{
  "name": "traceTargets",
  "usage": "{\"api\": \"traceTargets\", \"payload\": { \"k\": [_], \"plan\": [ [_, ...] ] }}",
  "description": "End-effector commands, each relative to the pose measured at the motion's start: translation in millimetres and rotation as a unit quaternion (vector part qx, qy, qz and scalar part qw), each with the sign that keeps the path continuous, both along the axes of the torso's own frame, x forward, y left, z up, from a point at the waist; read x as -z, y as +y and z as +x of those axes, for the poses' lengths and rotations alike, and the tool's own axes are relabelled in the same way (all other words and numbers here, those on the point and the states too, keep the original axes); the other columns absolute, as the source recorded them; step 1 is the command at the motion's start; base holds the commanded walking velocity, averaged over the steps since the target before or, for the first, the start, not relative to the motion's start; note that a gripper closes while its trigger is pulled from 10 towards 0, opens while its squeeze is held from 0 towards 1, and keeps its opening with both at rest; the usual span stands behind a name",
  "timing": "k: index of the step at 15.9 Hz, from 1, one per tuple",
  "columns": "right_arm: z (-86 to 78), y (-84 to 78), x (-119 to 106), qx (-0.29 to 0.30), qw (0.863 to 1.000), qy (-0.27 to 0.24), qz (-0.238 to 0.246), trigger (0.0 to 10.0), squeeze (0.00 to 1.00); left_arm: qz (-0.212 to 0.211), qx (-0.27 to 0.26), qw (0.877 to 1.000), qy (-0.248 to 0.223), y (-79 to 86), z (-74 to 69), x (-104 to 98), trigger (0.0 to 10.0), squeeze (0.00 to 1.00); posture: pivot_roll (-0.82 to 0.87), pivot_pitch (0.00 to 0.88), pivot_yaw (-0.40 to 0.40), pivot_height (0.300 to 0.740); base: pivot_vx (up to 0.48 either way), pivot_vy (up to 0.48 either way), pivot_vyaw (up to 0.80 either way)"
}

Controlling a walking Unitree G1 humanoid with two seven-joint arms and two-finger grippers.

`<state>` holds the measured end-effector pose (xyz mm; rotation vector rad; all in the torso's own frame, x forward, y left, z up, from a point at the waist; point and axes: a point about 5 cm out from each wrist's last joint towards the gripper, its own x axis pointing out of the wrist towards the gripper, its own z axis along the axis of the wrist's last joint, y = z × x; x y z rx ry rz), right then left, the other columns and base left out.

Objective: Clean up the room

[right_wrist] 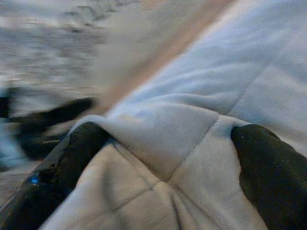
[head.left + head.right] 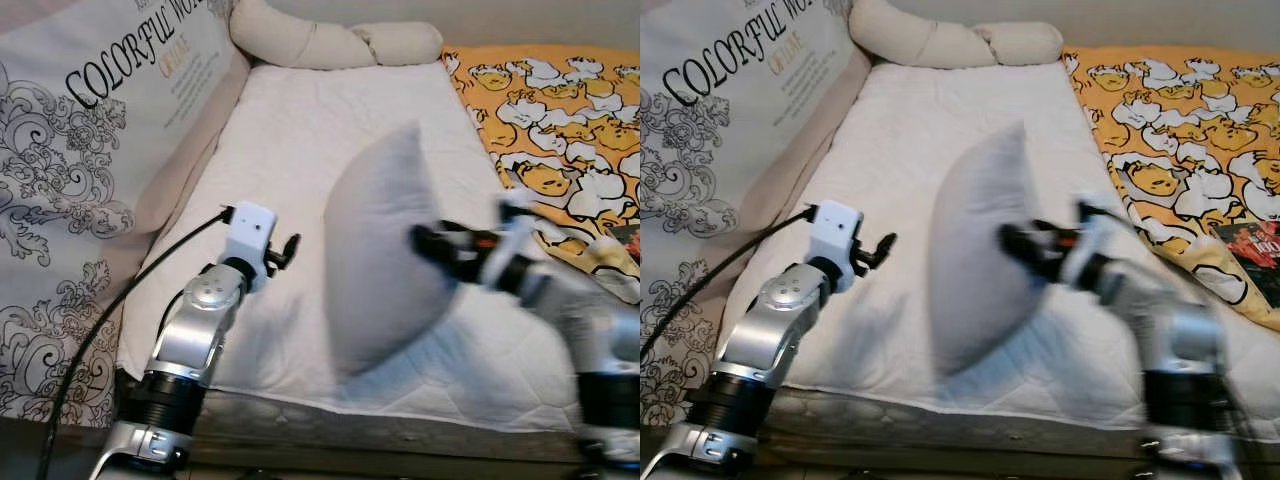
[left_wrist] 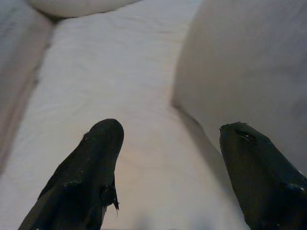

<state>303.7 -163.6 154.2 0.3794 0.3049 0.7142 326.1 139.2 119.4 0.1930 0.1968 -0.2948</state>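
Here the robot stands at the foot of a bed (image 2: 300, 150) covered with a white quilted pad. A grey-white pillow (image 2: 385, 250) stands upright on its lower end near the front edge of the mattress, and it looks a little blurred. The right gripper (image 2: 432, 243) has this pillow on its right side: in the right wrist view, the two black fingers (image 1: 72, 158) are spread wide, and the quilted pillow fabric is bunched between them and touches both, so the jaws hold the pillow in a wide grip. The right arm is also blurred in the head views.

The left gripper (image 2: 290, 247) is raised over the mattress, just beside the left face of the pillow but apart from it. In the left wrist view its jaws are open wide and hold nothing; between the fingertips (image 3: 103, 139) I see the white pad, with the pillow at one side. A black cable (image 2: 110, 320) runs from the white wrist block down along the left arm.

At the head of the bed lies a long cream bolster (image 2: 330, 40). On the robot's left stands a large cushion (image 2: 90, 150) with grey ornaments and the printed word "COLORFUL". On the right half of the bed is an orange blanket (image 2: 560, 110) with a cartoon pattern.
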Motion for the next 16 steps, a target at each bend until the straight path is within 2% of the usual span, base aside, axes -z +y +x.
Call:
{"api": "traceTargets", "payload": {
  "k": [1,2,3,4,6,8,9,10,12,13,14,15,16],
  "plan": [
    [-3.9,18.8,-4.7,-0.029,1.0,0.001,0.011,10.0,0.0,0.005,-0.029,0.999,-0.023,15.6,5.9,-10.9,10.0,0.0,-0.11,0.0,0.054,0.74,0.0,0.0,0.0],
    [-3.2,31.4,-2.1,-0.041,0.999,0.002,0.01,10.0,0.0,0.009,-0.046,0.998,-0.031,26.0,7.4,-15.3,10.0,0.0,-0.11,0.0,0.055,0.74,0.0,0.0,0.0],
    [-0.9,52.0,1.6,-0.057,0.998,0.003,0.01,10.0,0.0,0.017,-0.075,0.996,-0.044,45.4,9.4,-23.1,10.0,0.0,-0.1,0.0,0.053,0.74,0.0,0.0,0.0],
    [4.1,66.0,2.9,-0.062,0.998,0.001,0.009,10.0,0.0,0.028,-0.098,0.993,-0.054,62.7,10.1,-29.4,10.0,0.0,-0.09,0.0,0.053,0.74,0.0,0.0,0.0],
    [14.1,80.2,-7.8,-0.05,0.998,-0.013,0.021,10.0,0.0,0.044,-0.129,0.989,-0.062,93.9,7.5,-37.5,10.0,0.0,-0.08,0.0,0.046,0.74,0.0,0.0,0.0],
    [19.3,82.4,-20.4,-0.038,0.998,-0.032,0.04,10.0,0.0,0.045,-0.14,0.987,-0.058,108.7,4.9,-38.5,10.0,0.0,-0.08,0.0,0.046,0.74,0.0,0.0,0.0],
    [26.8,76.2,-41.0,-0.011,0.995,-0.072,0.069,10.0,0.0,0.057,-0.128,0.989,-0.048,111.8,2.1,-37.2,10.0,0.0,-0.06,0.0,0.042,0.74,0.0,0.0,0.0],
    [30.7,66.9,-55.3,0.016,0.991,-0.102,0.083,10.0,0.0,0.048,-0.116,0.991,-0.05,104.5,1.9,-39.0,10.0,0.0,-0.06,0.0,0.041,0.74,0.0,0.0,0.0],
    [32.7,54.2,-71.7,0.051,0.985,-0.131,0.105,10.0,0.0,0.047,-0.097,0.993,-0.056,95.8,1.6,-40.7,10.0,0.0,-0.06,0.0,0.043,0.74,0.0,0.0,0.0],
    [33.2,42.0,-79.1,0.075,0.982,-0.145,0.1,10.0,0.0,0.048,-0.096,0.993,-0.056,93.5,2.0,-40.1,10.0,0.0,-0.06,0.0,0.047,0.74,0.0,0.0,0.0],
    [32.9,21.8,-85.5,0.114,0.978,-0.159,0.073,10.0,0.0,0.049,-0.093,0.993,-0.054,90.9,2.5,-38.7,10.0,0.0,-0.06,0.0,0.044,0.74,0.0,0.0,0.0],
    [31.2,5.0,-82.8,0.143,0.976,-0.158,0.033,10.0,0.0,0.05,-0.091,0.993,-0.054,89.9,2.6,-38.4,10.0,0.0,-0.06,0.0,0.045,0.74,0.0,0.0,0.0],
    [27.1,-17.3,-69.0,0.178,0.974,-0.139,-0.032,10.0,0.0,0.051,-0.089,0.993,-0.054,89.6,2.4,-38.1,10.0,0.0,-0.07,0.0,0.046,0.74,0.0,0.0,0.0]
  ]
}}
